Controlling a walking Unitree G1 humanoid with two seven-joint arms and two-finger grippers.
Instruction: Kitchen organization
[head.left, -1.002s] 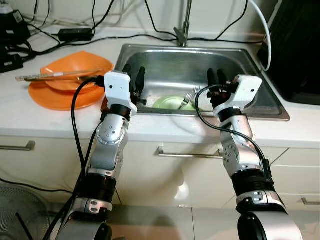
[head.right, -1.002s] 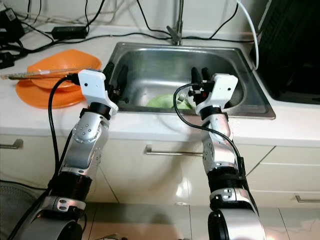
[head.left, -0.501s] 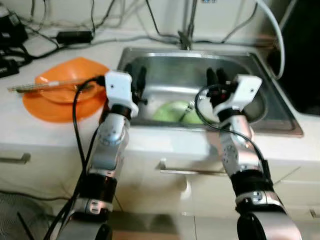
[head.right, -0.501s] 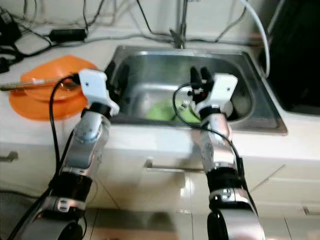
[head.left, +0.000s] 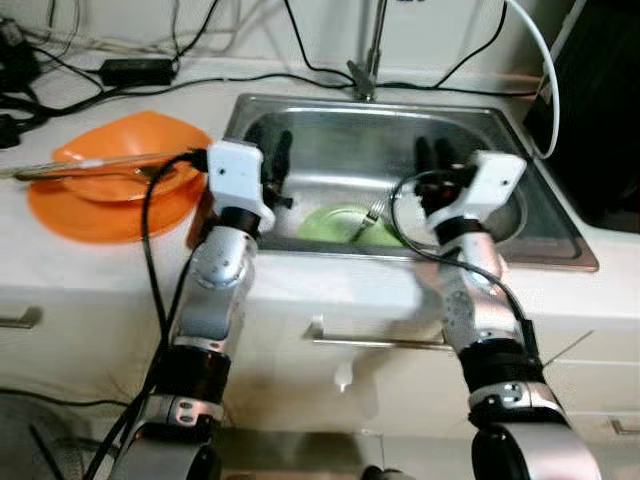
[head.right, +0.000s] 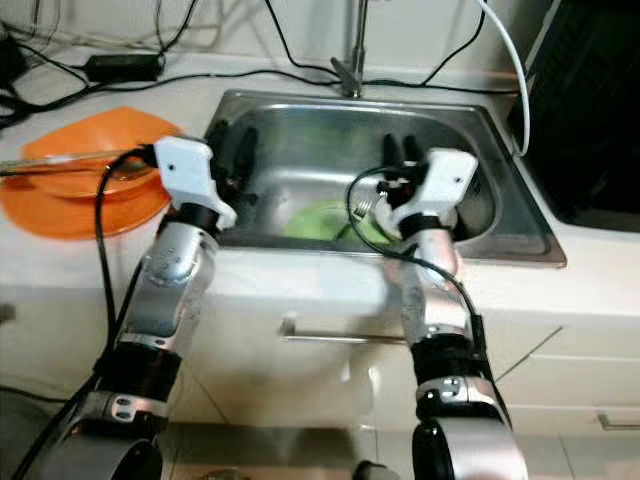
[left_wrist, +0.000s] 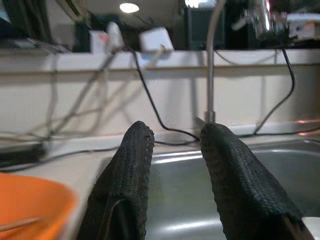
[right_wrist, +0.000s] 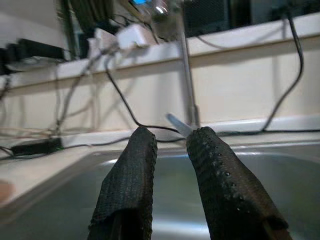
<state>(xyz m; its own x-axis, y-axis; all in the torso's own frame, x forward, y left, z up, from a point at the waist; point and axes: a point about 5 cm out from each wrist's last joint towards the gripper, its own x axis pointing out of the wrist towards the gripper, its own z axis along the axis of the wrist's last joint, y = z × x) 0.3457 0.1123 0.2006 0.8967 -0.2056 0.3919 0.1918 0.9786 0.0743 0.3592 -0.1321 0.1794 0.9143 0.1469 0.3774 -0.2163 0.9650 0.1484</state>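
Above the steel sink (head.left: 300, 125), left tool (head.left: 268, 148) and right tool (head.left: 432, 153) hang parted, empty.

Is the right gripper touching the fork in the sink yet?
Apart. In the right wrist view the right gripper is raised with its fingers slightly parted and nothing between them; in the left eye view the fork lies lower, on the green plate.
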